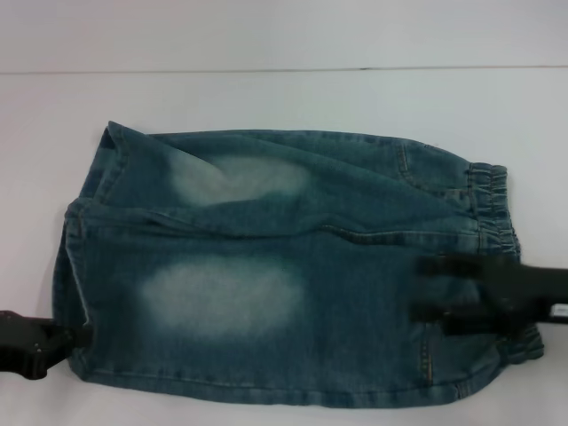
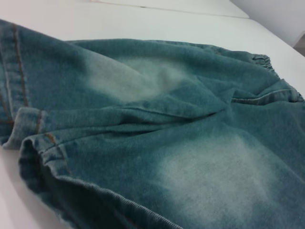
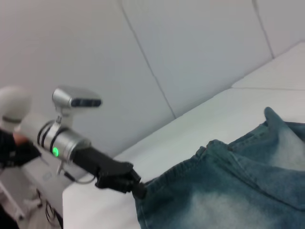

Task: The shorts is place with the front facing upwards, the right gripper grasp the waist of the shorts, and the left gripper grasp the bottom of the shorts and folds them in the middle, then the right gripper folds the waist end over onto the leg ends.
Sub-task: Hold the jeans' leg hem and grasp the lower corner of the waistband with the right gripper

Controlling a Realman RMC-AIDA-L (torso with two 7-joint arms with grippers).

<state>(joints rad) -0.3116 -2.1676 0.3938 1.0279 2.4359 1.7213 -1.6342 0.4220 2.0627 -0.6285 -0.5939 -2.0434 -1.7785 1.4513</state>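
The left gripper (image 3: 136, 187), black on a silver cylindrical wrist with a green light, reaches in from the white arm and meets the corner of the blue-green denim shorts (image 3: 228, 191) at a leg hem. The shorts lie spread on the white table (image 3: 190, 131), with a pale faded patch showing. White wall panels stand behind

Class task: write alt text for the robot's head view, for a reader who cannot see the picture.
Faded blue-green denim shorts lie flat on a white table, with the gathered waist at the robot's right and the leg ends at its left. The right gripper reaches over the waist end, and the left gripper meets the near leg hem.
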